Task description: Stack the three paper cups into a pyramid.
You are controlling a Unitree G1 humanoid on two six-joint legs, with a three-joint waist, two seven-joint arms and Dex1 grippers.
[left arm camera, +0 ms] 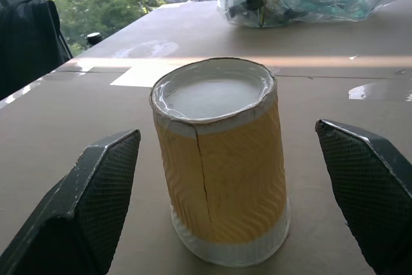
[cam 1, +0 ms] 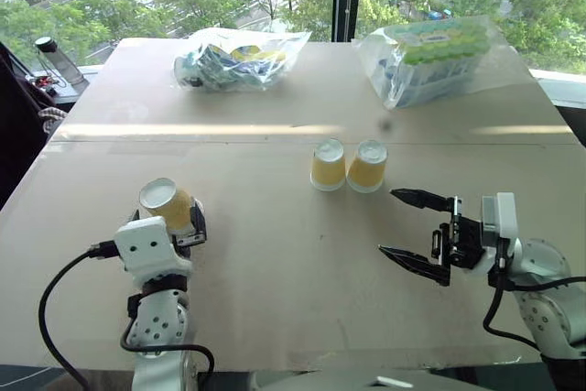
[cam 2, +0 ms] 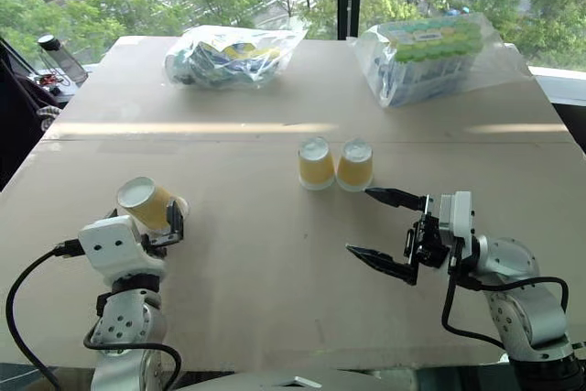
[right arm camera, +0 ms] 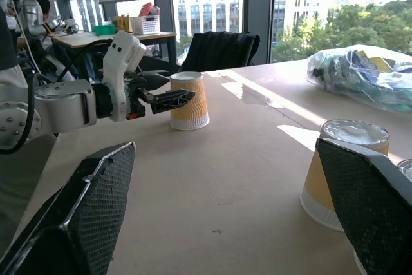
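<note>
Two paper cups (cam 1: 328,165) (cam 1: 367,167) stand upside down, side by side and touching, in the middle of the table. The third paper cup (cam 1: 167,203) stands upside down at the near left, apart from them. My left gripper (left arm camera: 225,130) is open with one finger on each side of this cup; the left wrist view shows gaps between both fingers (left arm camera: 96,191) and the cup (left arm camera: 222,165). My right gripper (cam 1: 388,221) is open, points left and hangs just in front of the pair, with nothing between its fingers. The right wrist view shows the nearest cup of the pair (right arm camera: 344,172).
Two clear plastic bags of goods (cam 1: 240,59) (cam 1: 435,57) lie at the far side of the brown table (cam 1: 275,299). A dark bottle (cam 1: 57,61) stands off the table's far left corner. A window runs behind the table.
</note>
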